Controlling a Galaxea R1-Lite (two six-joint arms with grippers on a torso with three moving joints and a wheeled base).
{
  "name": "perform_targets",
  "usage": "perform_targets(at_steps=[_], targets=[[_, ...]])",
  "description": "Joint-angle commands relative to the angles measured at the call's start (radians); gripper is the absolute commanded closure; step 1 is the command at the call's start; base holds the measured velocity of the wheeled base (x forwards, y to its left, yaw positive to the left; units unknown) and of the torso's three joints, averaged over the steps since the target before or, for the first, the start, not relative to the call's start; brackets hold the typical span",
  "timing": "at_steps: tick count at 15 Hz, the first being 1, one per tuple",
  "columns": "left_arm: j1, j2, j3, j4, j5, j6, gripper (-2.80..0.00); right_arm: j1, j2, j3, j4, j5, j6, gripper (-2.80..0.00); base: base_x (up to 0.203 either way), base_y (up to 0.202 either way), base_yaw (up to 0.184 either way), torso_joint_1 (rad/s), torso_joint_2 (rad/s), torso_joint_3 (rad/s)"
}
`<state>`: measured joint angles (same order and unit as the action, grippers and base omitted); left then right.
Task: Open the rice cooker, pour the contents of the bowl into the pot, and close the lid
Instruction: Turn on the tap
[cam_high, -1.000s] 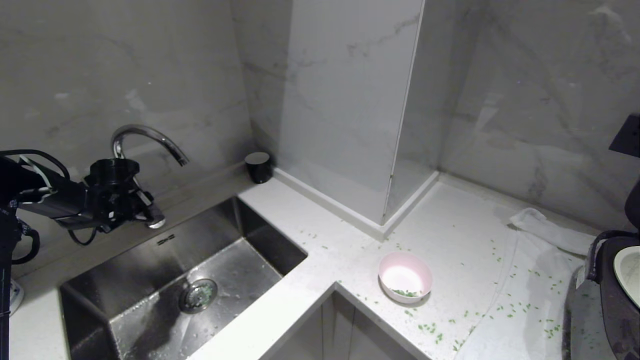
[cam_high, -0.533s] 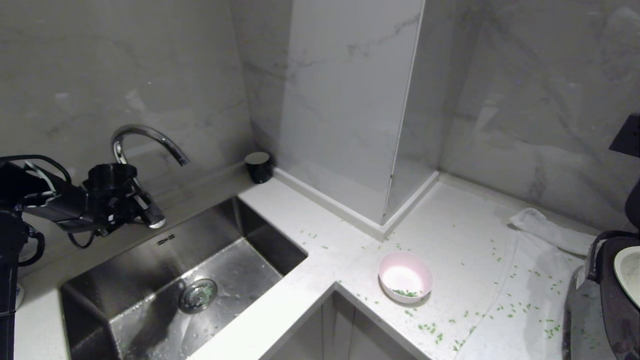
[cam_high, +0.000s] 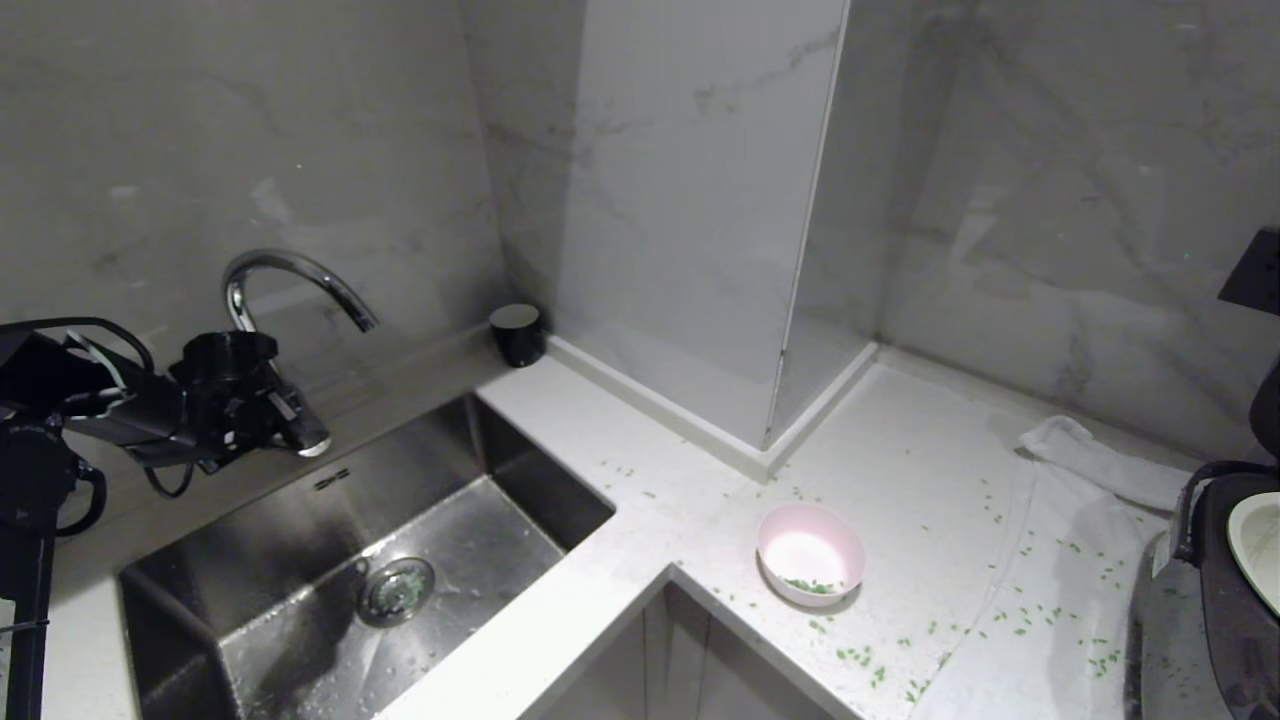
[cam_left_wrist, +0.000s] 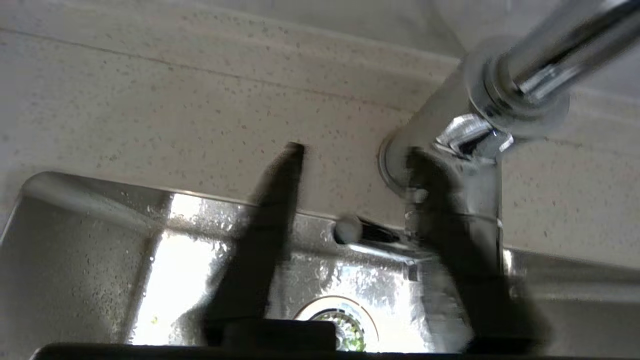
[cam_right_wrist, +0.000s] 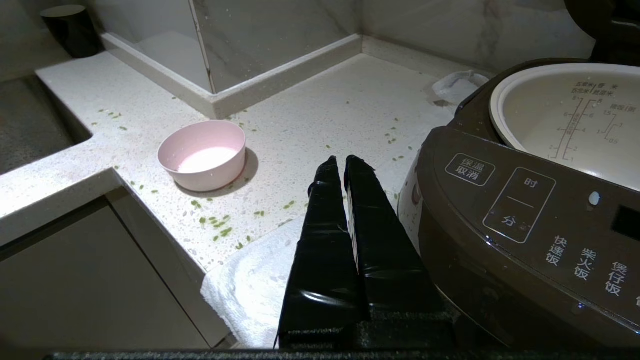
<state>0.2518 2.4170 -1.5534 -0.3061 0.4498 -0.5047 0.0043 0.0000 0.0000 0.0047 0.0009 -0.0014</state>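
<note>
We judge working the faucet next: our left gripper (cam_left_wrist: 350, 155), jaws apart and empty, is at the faucet, away from the small pink bowl (cam_high: 810, 553) near the worktop's front edge.

The head view looks down from above on the desk's inner corner, sink (cam_high: 380, 560) at left. The left wrist view sits close over the faucet (cam_left_wrist: 500, 100). The right wrist view looks low across the bowl (cam_right_wrist: 202, 161), shared with the head view.
</note>
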Motion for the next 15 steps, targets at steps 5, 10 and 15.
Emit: perform_targets(at_steps=[5, 10, 15], targets=[[0.007, -0.004, 0.001, 0.002, 0.004, -0.003, 0.0, 0.0, 0.0, 0.002, 0.0, 0.001, 0.0, 0.0, 0.0, 0.0, 0.0, 0.0, 0.0, 0.0], [0.004, -0.023, 0.028, 0.008, 0.004, 0.001, 0.0, 0.0, -0.002, 0.002, 0.0, 0.001, 0.0, 0.0, 0.0, 0.0, 0.0, 0.0, 0.0, 0.0], [-0.001, -0.044, 0.048, 0.01, 0.003, 0.003, 0.0, 0.0, 0.0, 0.002, 0.0, 0.0, 0.0, 0.0, 0.0, 0.0, 0.0, 0.0, 0.0, 0.0]])
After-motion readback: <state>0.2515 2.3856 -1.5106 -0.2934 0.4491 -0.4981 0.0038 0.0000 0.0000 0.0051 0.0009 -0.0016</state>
